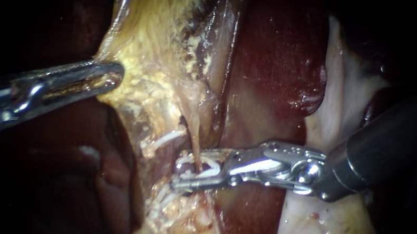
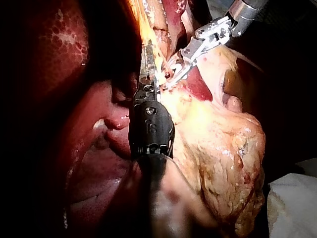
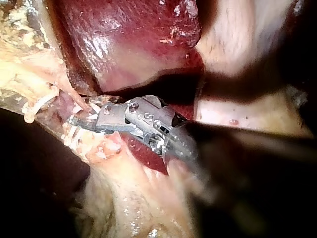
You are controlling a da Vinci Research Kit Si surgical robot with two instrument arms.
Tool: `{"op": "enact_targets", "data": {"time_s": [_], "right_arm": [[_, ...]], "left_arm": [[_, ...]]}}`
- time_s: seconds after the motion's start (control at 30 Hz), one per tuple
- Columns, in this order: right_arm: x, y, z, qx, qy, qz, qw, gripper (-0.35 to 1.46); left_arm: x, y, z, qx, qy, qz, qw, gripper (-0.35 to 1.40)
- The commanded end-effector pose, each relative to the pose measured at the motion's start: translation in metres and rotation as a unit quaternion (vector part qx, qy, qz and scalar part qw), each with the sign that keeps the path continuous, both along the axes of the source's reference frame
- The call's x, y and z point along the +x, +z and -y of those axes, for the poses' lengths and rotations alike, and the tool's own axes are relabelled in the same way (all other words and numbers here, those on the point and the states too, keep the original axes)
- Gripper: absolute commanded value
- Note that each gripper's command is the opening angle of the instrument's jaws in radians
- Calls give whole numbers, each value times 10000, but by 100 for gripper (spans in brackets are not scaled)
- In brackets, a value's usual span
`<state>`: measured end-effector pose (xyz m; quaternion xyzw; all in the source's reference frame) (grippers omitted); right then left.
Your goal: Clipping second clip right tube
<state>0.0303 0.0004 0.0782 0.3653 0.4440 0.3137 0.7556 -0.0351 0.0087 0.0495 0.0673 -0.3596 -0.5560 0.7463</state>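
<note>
Steel jaws of the right instrument stand slightly apart, straddling the thin tan tube that lies between yellow fatty tissue and dark red liver. Its shaft enters from the upper right, slanting down to the left. The left instrument, reaching from the left, has its jaws closed on the fatty tissue's edge.

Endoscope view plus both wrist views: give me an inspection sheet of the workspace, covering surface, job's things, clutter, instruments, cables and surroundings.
Surface: dark red liver, with yellowish tissue beside it.
Job's things: thin tube passes between the right instrument's jaws; a white clip is in the jaws, with others on the tissue beside them.
Clutter: nothing seen.
Instruments: left instrument shut on the edge of the yellowish tissue; right instrument open, its jaws astride the thin tube.
Cables: nothing seen.
Surroundings: white cloth beside the tissue in the left wrist view; elsewhere dark.
</note>
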Motion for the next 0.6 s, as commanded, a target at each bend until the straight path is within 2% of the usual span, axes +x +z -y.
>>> {"op": "enact_targets", "data": {"time_s": [0.03, 0.13, 0.33, 0.6], "right_arm": [[-1, -1, -1, 67, 36, 40, 10000, -35], [-2, -1, -1, 157, 104, 100, 9998, -35], [-2, 3, 3, 215, 56, 246, 9995, -35], [0, 5, 3, 212, 60, 249, 9994, -35]], "left_arm": [[0, 0, 0, 0, 1, 0, 10000, -35], [0, 0, 0, 0, 1, 0, 10000, -35], [0, 1, 0, 0, 1, 1, 10000, -35], [0, 1, 0, 0, 2, 2, 10000, -35]]}}
